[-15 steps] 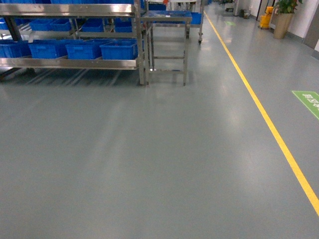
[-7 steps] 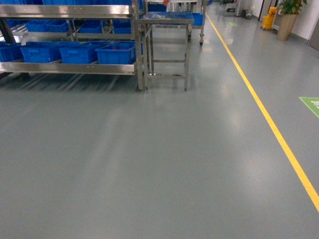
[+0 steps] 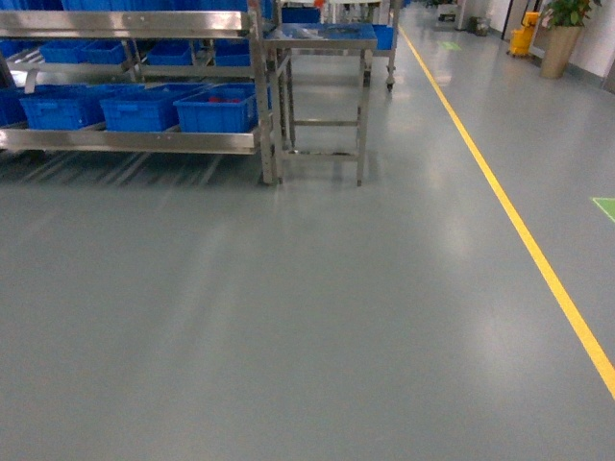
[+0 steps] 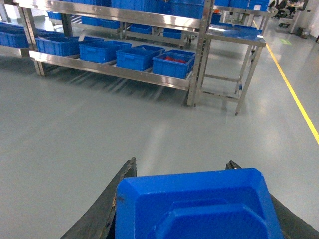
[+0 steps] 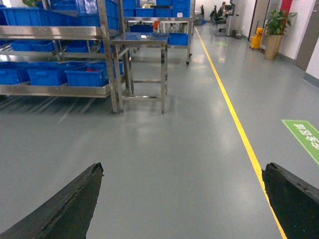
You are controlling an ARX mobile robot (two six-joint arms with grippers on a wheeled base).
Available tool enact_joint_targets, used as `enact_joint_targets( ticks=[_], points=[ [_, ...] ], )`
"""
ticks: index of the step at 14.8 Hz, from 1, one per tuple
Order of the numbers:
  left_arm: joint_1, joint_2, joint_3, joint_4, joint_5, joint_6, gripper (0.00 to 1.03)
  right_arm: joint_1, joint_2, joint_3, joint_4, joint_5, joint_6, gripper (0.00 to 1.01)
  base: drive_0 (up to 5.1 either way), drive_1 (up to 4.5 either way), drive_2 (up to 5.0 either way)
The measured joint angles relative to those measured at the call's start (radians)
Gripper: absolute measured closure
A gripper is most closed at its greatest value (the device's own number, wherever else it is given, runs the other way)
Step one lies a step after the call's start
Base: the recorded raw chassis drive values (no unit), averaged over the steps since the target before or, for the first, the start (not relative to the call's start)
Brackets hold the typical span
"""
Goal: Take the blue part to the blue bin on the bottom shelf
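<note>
The blue part (image 4: 199,206), a moulded plastic block, fills the bottom of the left wrist view. My left gripper (image 4: 182,164) is shut on it, a dark finger on each side. My right gripper (image 5: 182,168) stands open over bare grey floor, holding nothing. The bottom shelf (image 3: 135,141) is a low steel rack level at the upper left, carrying a row of blue bins (image 3: 219,108). Both wrist views also show the bottom shelf (image 4: 114,69) (image 5: 55,90) and its blue bins (image 4: 173,63) (image 5: 87,75) some way ahead. The rightmost bin holds something red. Neither gripper shows in the head view.
A steel table (image 3: 320,38) stands right of the rack's end post. A yellow floor line (image 3: 500,192) runs along the right, with a green floor mark (image 3: 605,206) beyond it. A potted plant (image 3: 557,48) and a yellow bucket (image 3: 524,38) stand far back right.
In the head view the rack and steel table have come nearer and sit lower. The green floor mark has slid toward the right edge.
</note>
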Motion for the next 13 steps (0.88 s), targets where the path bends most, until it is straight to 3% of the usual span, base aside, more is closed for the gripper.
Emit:
enact_joint_targets(
  ticks=[13],
  points=[
    [0.001,-0.002,0.000,0.002,0.001,0.000,0.59,0.000,0.000,0.000,0.002,-0.001,0.000,0.03,0.0,4.32,-4.2]
  ],
)
